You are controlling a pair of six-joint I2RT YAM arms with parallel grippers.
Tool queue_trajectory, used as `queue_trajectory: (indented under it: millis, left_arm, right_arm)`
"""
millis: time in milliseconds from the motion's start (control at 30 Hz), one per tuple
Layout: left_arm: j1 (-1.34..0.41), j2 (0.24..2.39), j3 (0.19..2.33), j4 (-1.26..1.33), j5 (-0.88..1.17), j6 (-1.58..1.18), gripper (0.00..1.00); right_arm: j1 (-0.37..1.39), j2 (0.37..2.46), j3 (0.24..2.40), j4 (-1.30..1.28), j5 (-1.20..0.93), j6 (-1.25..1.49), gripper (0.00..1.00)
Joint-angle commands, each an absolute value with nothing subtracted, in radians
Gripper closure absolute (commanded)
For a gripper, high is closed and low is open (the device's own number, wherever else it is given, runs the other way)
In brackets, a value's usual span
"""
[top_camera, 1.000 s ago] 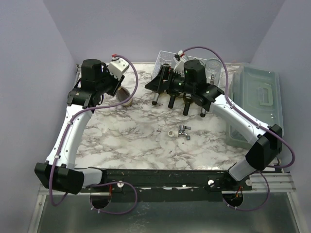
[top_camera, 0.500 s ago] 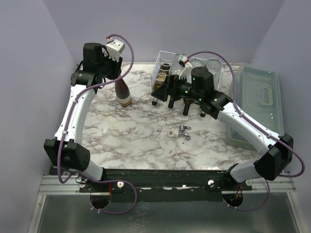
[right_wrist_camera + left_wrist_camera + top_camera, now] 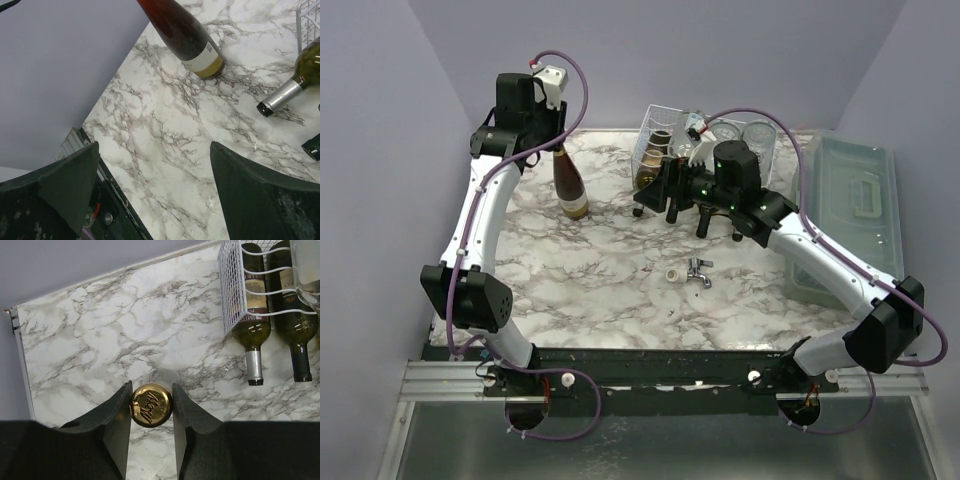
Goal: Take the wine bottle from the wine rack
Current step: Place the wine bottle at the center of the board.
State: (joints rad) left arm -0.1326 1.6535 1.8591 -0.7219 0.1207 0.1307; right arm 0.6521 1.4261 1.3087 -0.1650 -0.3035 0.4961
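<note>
A brown wine bottle (image 3: 570, 185) with a cream label stands upright on the marble table, left of the white wire wine rack (image 3: 658, 130). My left gripper (image 3: 545, 140) is shut on its gold-capped neck; the cap (image 3: 151, 405) shows from above between the fingers. The bottle also shows in the right wrist view (image 3: 182, 35). The rack (image 3: 232, 285) holds several more dark bottles (image 3: 255, 315) with necks pointing out. My right gripper (image 3: 655, 185) is open and empty, in front of the rack.
A translucent grey-green lidded bin (image 3: 850, 215) lies along the right side. A small white ring (image 3: 674, 274) and a metal tap fitting (image 3: 698, 272) lie mid-table. Clear glass jars (image 3: 757, 135) sit in the rack. Walls close in on the left and back.
My left arm has raised the brown bottle from a tilt to upright at the back left. My right gripper has drawn slightly back from the rack and stays open.
</note>
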Motion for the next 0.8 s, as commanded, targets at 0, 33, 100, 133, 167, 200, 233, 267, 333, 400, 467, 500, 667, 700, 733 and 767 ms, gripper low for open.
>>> queue_trajectory:
  millis: [0, 33, 100, 133, 167, 200, 233, 267, 333, 400, 467, 500, 667, 700, 733, 767]
  left_arm:
    - [-0.129, 1.649, 1.919, -0.708, 0.094, 0.086, 0.63]
    - [-0.127, 1.651, 1.922, -0.710, 0.094, 0.083, 0.59]
    - [-0.128, 1.656, 1.927, -0.715, 0.094, 0.079, 0.51]
    - [-0.128, 1.659, 1.930, -0.716, 0.094, 0.078, 0.46]
    - [-0.127, 1.659, 1.933, -0.717, 0.094, 0.076, 0.42]
    - [-0.128, 1.660, 1.938, -0.719, 0.093, 0.074, 0.38]
    - [-0.129, 1.661, 1.942, -0.721, 0.096, 0.072, 0.34]
    - [-0.127, 1.661, 1.949, -0.722, 0.099, 0.069, 0.29]
    - [-0.128, 1.659, 1.965, -0.731, 0.094, 0.051, 0.19]
    - [-0.128, 1.646, 1.971, -0.731, 0.101, 0.040, 0.10]
    - [-0.128, 1.626, 1.970, -0.732, 0.124, 0.028, 0.05]
    - [-0.129, 1.611, 1.967, -0.731, 0.131, 0.014, 0.02]
    - [-0.104, 1.463, 1.788, -0.626, 0.249, -0.117, 0.02]
    - [-0.091, 1.421, 1.703, -0.565, 0.282, -0.155, 0.01]
    - [-0.080, 1.372, 1.627, -0.508, 0.300, -0.189, 0.01]
    - [-0.067, 1.332, 1.542, -0.448, 0.315, -0.228, 0.01]
  right_arm:
    - [0.637, 1.393, 1.296, -0.150, -0.298, 0.475, 0.05]
    - [0.631, 1.391, 1.294, -0.150, -0.303, 0.475, 0.05]
    - [0.626, 1.387, 1.289, -0.149, -0.309, 0.474, 0.05]
    - [0.624, 1.385, 1.287, -0.149, -0.311, 0.474, 0.05]
    - [0.623, 1.383, 1.287, -0.149, -0.314, 0.472, 0.05]
    - [0.620, 1.380, 1.286, -0.150, -0.317, 0.469, 0.05]
    - [0.617, 1.377, 1.286, -0.150, -0.319, 0.467, 0.05]
    - [0.614, 1.376, 1.286, -0.152, -0.322, 0.464, 0.05]
    - [0.608, 1.370, 1.286, -0.153, -0.327, 0.454, 0.05]
    - [0.602, 1.365, 1.285, -0.155, -0.332, 0.440, 0.05]
    - [0.593, 1.356, 1.279, -0.155, -0.355, 0.414, 0.04]
    - [0.585, 1.349, 1.276, -0.155, -0.379, 0.395, 0.04]
    - [0.526, 1.296, 1.240, -0.194, -0.629, 0.145, 0.00]
    - [0.506, 1.279, 1.230, -0.217, -0.690, 0.089, 0.00]
    - [0.490, 1.261, 1.217, -0.239, -0.744, 0.045, 0.00]
    - [0.473, 1.247, 1.206, -0.267, -0.788, 0.011, 0.00]
